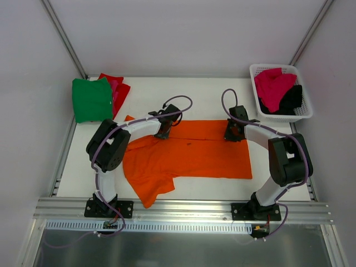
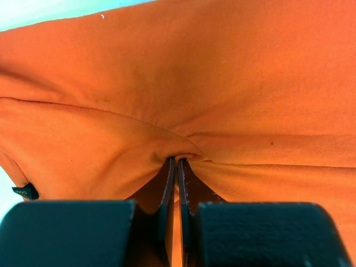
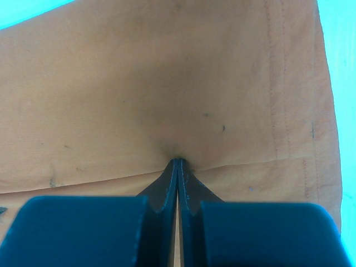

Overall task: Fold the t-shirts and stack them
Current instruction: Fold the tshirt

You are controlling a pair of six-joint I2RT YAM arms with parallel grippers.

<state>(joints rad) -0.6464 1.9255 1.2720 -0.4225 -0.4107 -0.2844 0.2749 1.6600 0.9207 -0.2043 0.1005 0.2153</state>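
Observation:
The bright orange t-shirt (image 1: 189, 154) lies spread across the middle of the table, one sleeve hanging toward the front edge. My left gripper (image 1: 163, 133) is shut on a pinch of its crease, in from the far edge, on the left; in the left wrist view the cloth (image 2: 183, 83) bunches at my closed fingertips (image 2: 177, 161). My right gripper (image 1: 232, 135) is shut on the crease on the right; the right wrist view shows the cloth (image 3: 167, 83) pinched at the tips (image 3: 178, 162). A folded green t-shirt (image 1: 92, 99) lies on a red one (image 1: 118, 89) at the back left.
A white lattice basket (image 1: 305, 111) at the back right holds a magenta-pink t-shirt (image 1: 273, 86) and a black one (image 1: 292, 100). Metal frame posts rise at both back corners. An aluminium rail (image 1: 183, 208) runs along the front edge.

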